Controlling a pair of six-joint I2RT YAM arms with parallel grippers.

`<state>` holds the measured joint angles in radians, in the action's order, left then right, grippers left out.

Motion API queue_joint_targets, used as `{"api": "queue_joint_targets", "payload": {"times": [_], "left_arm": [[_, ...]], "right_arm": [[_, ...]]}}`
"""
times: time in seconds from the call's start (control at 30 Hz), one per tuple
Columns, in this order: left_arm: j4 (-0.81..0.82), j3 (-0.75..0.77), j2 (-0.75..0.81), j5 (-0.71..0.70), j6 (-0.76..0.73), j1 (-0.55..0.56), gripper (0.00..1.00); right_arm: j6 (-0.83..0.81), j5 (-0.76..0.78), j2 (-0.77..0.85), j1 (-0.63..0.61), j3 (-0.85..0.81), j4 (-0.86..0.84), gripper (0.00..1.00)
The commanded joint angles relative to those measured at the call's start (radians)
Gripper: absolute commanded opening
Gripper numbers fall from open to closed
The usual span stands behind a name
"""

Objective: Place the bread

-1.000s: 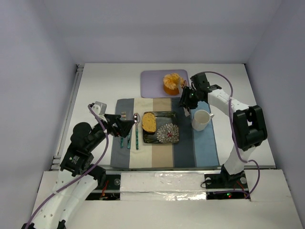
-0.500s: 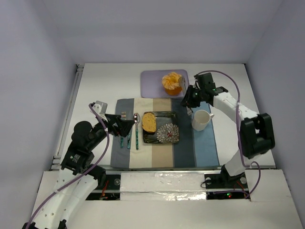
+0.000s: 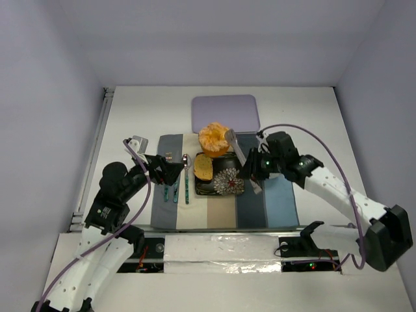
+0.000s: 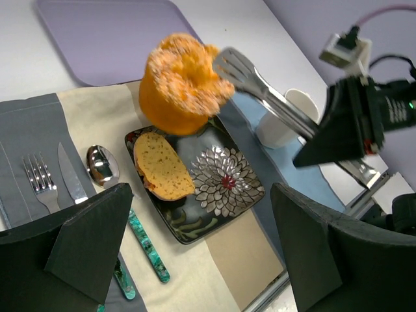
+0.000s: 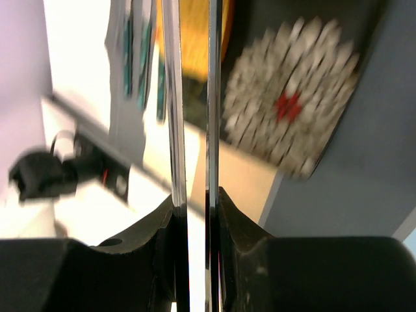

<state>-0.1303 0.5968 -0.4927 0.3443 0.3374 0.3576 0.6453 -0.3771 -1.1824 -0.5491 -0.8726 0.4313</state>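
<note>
Golden bread point(image 3: 203, 167): flat on the dark flowered plate point(image 3: 209, 188), on the side farthest from the right jaws. It's also straight out ahead of the left jaws, at the top of the gap between them in that wrist view.
Done so far: by my read the bread is placed. It's down on the plate with nothing gripping it.
Left to do: for the bread, little or nothing as I judge it. The action now is the peeled orange point(image 3: 213, 141), held at the plate's far edge, just beyond the slice. Whether it touches the rim, I can't tell.
Right jaws: pinched narrow on the handles of the metal tongs point(image 3: 239, 155), and the tong tips clamp the orange, so the fruit rides at one remove.
Right arm point(image 3: 325, 185): stretched low over the striped placemat point(image 3: 221, 211), wrist by the plate's right side, tongs slanting away from the jaws toward the fruit. The white cup point(image 4: 276, 133) sits just beside these jaws, behind the tongs.
Left jaws: wide apart, holding nothing.
Left arm point(image 3: 117, 188): folded, wrist tipped forward and down. The fork point(image 4: 39, 182), knife point(image 4: 68, 175) and spoon point(image 4: 101, 166) lie just below these jaws.
Watch for: the orange is close by the bread, so a slip could land on the slice.
</note>
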Motion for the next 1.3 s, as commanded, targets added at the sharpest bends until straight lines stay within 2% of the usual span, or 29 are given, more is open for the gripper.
{"api": "queue_joint_targets", "payload": {"times": [0.0,0.17,0.53,0.87,1.13,1.23,1.27], "left_arm": [[0.06,-0.009,-0.007,0.024,-0.011,-0.005,0.86],[0.061,-0.012,-0.018,0.028,-0.011,-0.014,0.86],[0.063,-0.012,-0.029,0.032,-0.009,-0.014,0.86],[0.063,-0.014,-0.02,0.033,-0.008,-0.014,0.86],[0.064,-0.014,-0.015,0.035,-0.008,-0.014,0.86],[0.064,-0.014,-0.015,0.033,-0.009,-0.014,0.86],[0.064,-0.012,-0.017,0.036,-0.008,-0.014,0.86]], "right_arm": [[0.083,-0.006,0.108,-0.046,0.052,-0.043,0.12],[0.152,0.021,0.222,-0.14,0.141,-0.011,0.12],[0.218,0.058,0.452,-0.149,0.193,0.124,0.13],[0.234,0.06,0.5,-0.149,0.277,0.178,0.13],[0.243,0.021,0.461,-0.158,0.3,0.113,0.14],[0.249,0.017,0.457,-0.158,0.291,0.098,0.23],[0.243,0.017,0.457,-0.158,0.284,0.099,0.33]]}}
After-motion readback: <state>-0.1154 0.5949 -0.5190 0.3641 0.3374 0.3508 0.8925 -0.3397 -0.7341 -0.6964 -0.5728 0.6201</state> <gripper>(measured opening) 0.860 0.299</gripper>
